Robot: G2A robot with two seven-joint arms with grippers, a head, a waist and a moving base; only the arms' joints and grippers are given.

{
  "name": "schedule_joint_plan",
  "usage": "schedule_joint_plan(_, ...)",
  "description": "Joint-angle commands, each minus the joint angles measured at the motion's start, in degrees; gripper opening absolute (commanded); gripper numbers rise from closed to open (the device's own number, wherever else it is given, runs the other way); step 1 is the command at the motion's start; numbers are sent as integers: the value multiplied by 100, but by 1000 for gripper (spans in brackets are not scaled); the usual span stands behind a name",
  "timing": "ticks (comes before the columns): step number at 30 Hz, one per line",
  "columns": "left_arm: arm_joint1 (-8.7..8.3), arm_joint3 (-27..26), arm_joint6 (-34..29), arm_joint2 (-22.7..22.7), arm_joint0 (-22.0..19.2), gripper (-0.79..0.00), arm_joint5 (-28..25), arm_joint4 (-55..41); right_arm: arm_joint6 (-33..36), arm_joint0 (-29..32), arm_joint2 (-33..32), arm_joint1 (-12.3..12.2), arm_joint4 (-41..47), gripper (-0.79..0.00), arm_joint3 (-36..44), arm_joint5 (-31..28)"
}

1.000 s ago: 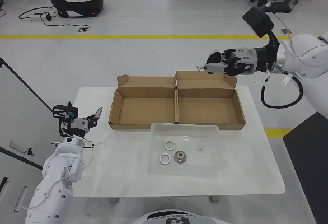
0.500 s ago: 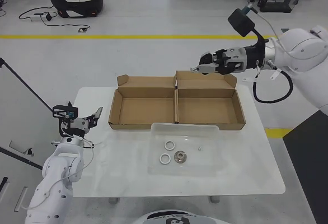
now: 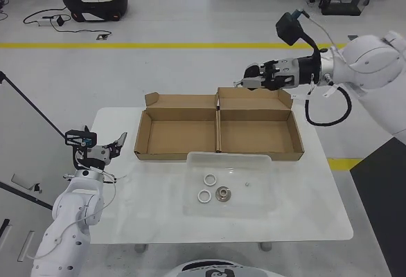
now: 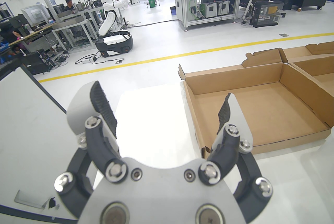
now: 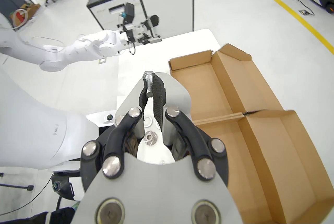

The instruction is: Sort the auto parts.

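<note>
Your left claw [image 4: 167, 105] sits spread and empty at the counter's [image 3: 154, 208] left edge, unmoved. Rings [image 3: 208, 180] and a nut [image 3: 224, 193] wait in the tray [image 3: 258, 204]. Your right claw [image 5: 151, 78], pinching a bolt [image 5: 148, 86], has shifted left above the right box's [image 3: 258, 136] far flap; release looks near.

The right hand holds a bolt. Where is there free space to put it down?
For the bolt, both cardboard boxes are bare inside: the left box and the right box. The table is also free right of the tray. The tray's middle is crowded: two white rings, a metal nut and a small piece.
</note>
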State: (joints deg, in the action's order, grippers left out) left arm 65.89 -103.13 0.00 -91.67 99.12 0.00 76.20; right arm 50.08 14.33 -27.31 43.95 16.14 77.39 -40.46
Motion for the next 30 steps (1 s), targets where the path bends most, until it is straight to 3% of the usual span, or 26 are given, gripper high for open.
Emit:
schedule_joint_plan(1, 0, 0, 0, 0, 0, 0, 0, 0, 14, -1, 18, 33, -291, -785, 4, 327)
schedule_joint_plan(6, 0, 0, 0, 0, 0, 0, 0, 0, 207, -117, 135, 207, -788, -785, -180, 955)
schedule_joint_plan(11, 0, 0, 0, 0, 0, 0, 0, 0, 606, -475, 407, 547, -1398, -785, -533, 1300)
schedule_joint_plan(22, 0, 0, 0, 0, 0, 0, 0, 0, 1157, -1257, 1165, 1668, -2373, -785, -2024, 1437)
schedule_joint_plan(30, 0, 0, 0, 0, 0, 0, 0, 0, 1323, -1349, 1615, 2510, -2879, -785, -3266, 1654)
